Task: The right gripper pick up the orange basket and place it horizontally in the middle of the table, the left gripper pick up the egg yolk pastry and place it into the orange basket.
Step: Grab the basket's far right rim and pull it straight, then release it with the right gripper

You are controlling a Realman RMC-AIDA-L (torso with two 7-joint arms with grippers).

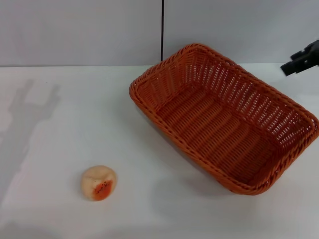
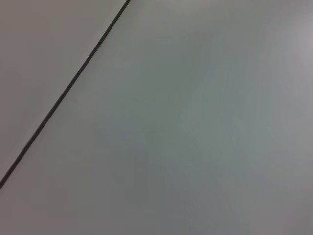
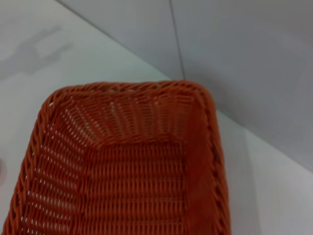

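One basket [image 1: 227, 117] was seen on the table [image 1: 65, 124], right of centre in the head view, empty and upright. Its long axis was set diagonally, running from the far middle of the table toward the near right. The far corner was close to the back wall [image 1: 79, 30], near a dark vertical seam [image 1: 162, 30] in that wall. The near-right corner was close to the table's right side. In the right wrist view the basket [image 3: 132, 166] was shown from above, with the braided rim, slatted sides and woven floor all visible and nothing inside.

The pastry [image 1: 98, 182] was lying on the table at the near left, well apart from the basket, orange-red patch facing up and toward the camera. It was not touched by anything.

The right gripper [image 1: 302, 59] was caught at the right edge of the head view, above and beyond the basket's far-right side, clear of the rim. Only part of it was in view, so whether the fingers were apart or together could not be told.

The left gripper was not seen in any view. A claw-shaped shadow [image 1: 32, 112] was cast on the far left of the table. Only plain grey wall [image 2: 195, 127] and a dark seam line [image 2: 63, 95] were shown by the left wrist camera.
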